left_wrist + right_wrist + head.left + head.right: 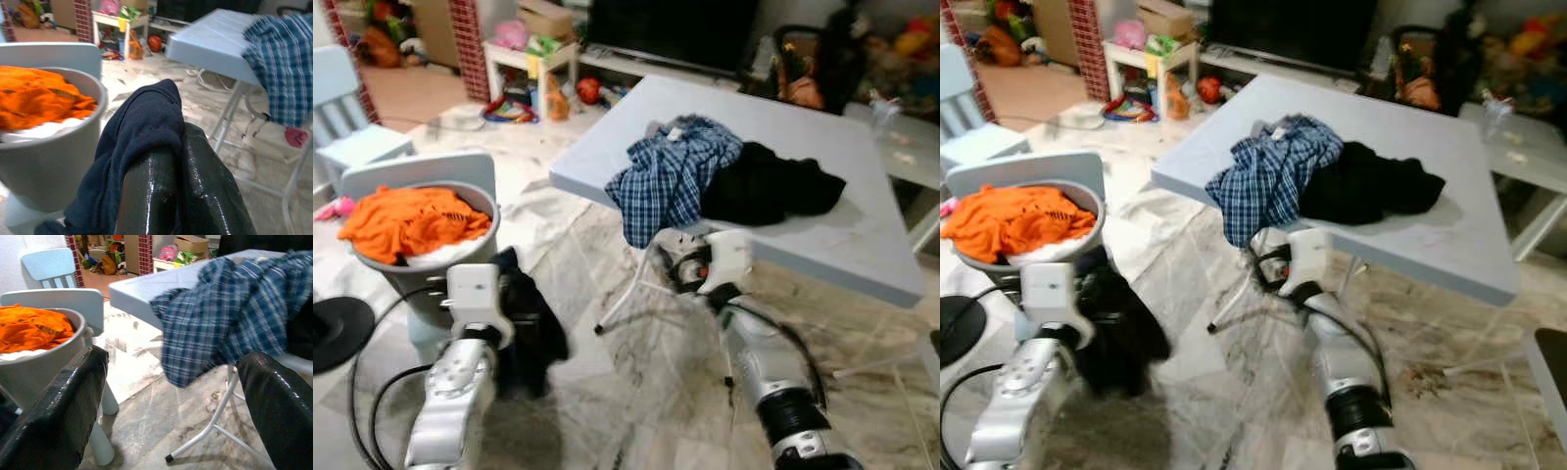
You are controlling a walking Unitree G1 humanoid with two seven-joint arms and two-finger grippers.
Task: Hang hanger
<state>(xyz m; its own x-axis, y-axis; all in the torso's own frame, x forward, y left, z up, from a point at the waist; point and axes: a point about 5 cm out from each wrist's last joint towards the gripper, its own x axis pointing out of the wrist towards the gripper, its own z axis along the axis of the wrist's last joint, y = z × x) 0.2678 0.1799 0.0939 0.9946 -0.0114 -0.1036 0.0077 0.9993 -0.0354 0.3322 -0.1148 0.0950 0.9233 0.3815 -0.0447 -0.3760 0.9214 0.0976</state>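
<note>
While our left pincer [181, 161] pinches a dark garment [137, 142], no hanger can be made out.

Our right pincer [171, 396] gapes empty beside the worktop [862, 196] edge, facing the plaid shirt [671, 171].

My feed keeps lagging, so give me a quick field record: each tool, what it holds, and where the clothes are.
left tool: shut on a dark garment, beside the basket
right tool: open, holding nothing, near the table edge
basket: grey, holds orange cloth over something white
table: plaid shirt draped over the near edge, black garment beside it
hanger: none that I can make out
</note>
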